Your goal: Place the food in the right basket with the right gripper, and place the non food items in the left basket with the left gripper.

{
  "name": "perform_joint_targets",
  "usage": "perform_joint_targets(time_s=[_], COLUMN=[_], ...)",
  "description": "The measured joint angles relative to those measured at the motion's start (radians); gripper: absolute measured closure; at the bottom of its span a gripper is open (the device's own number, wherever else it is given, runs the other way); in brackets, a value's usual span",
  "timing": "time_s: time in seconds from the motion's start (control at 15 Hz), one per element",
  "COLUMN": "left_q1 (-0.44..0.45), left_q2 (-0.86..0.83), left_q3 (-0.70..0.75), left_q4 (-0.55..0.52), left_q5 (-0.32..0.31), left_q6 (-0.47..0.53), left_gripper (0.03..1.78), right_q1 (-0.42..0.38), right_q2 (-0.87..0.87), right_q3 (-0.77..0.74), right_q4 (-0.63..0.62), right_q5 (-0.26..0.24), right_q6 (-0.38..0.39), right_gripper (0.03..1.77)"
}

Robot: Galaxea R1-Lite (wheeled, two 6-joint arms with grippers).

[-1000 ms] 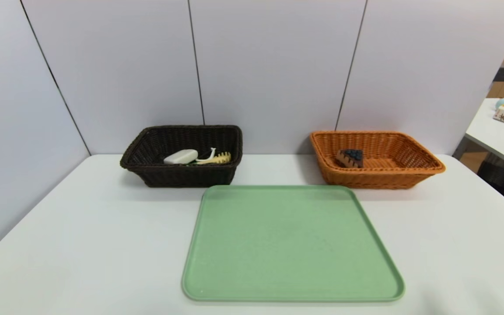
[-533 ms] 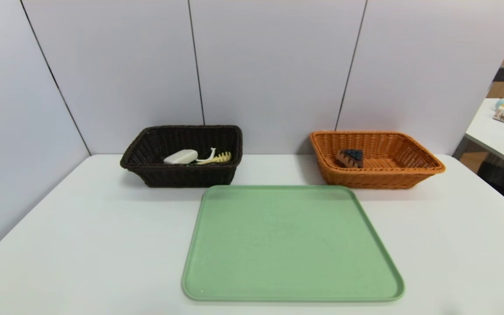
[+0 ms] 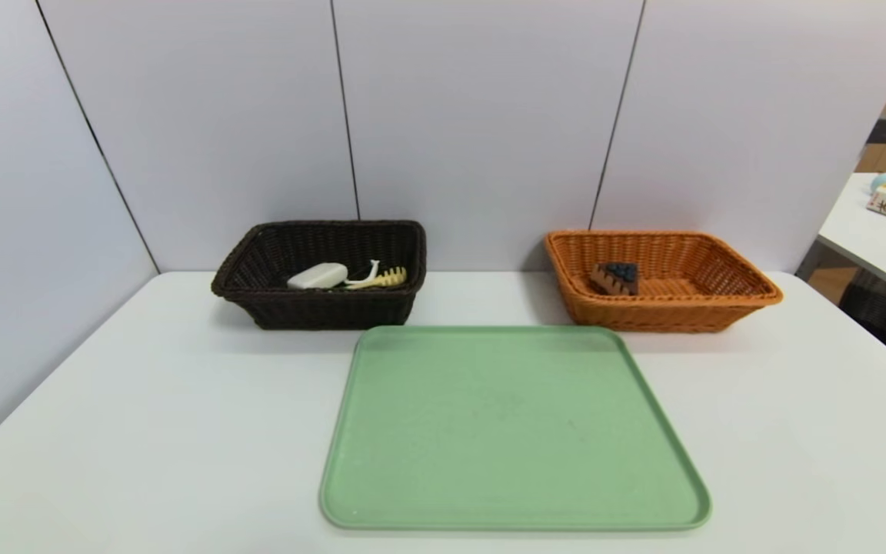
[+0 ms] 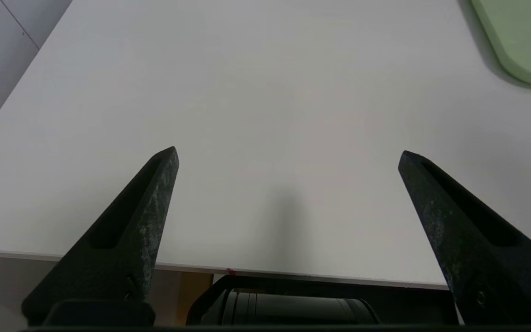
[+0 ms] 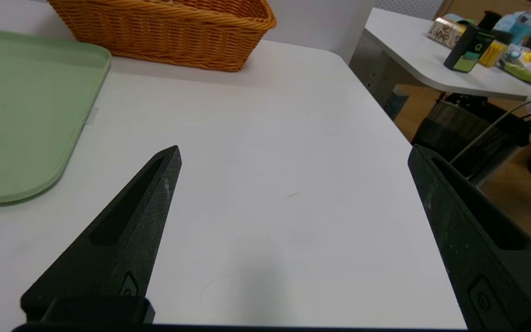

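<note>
Nothing moved beside tray (image 3: 516, 431); sorting looks finished; left gripper (image 4: 288, 157), right gripper (image 5: 294, 147): fingers wide, empty.

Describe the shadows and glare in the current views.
Head view: soft shadow beside the orange basket, pale glare low on the white table. Left wrist view: a faint dark smudge on the table between the tool's fingers, shadow along the green tray. Right wrist view: similar smudge.

Two wicker baskets, one dark (image 3: 328, 308) and one orange (image 3: 658, 312), are standing on one white counter (image 3: 143, 431). One green tray (image 3: 512, 431) is lying there. The dark basket is containing one white bar-shaped item (image 3: 318, 276) and one pale-yellow toothed utensil (image 3: 388, 278); the orange, one cake slice (image 3: 617, 278).
</note>
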Motion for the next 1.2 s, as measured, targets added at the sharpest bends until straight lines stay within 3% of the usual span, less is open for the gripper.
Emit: perform_joint_targets(time_s=[0.27, 0.47, 0.8, 1.0, 1.2], left_q1=[0.0, 0.0, 0.0, 0.0, 0.0], left_q2=[-0.001, -0.001, -0.001, -0.001, 0.0], left_q3=[0.082, 0.199, 0.267, 0.327, 0.344], left_q4=[-0.114, -0.296, -0.428, -0.587, -0.609], left_q5=[-0.013, -0.016, -0.024, -0.033, -0.032], left_q6=[0.037, 0.07, 0.068, 0.083, 0.114], left_gripper=[0.12, 0.12, 0.12, 0.12, 0.12], right_q1=[-0.002, -0.001, 0.0, 0.0, 0.0], right_q2=[-0.087, -0.153, -0.179, -0.18, -0.181], right_q3=[-0.004, -0.021, -0.011, 0.0, 0.001], right_q4=[0.053, 0.167, 0.156, 0.134, 0.16], right_q5=[0.086, 0.193, 0.239, 0.247, 0.262], right_q6=[0.024, 0.027, 0.026, 0.017, -0.001], right_gripper=[0.1, 0.1, 0.1, 0.1, 0.1])
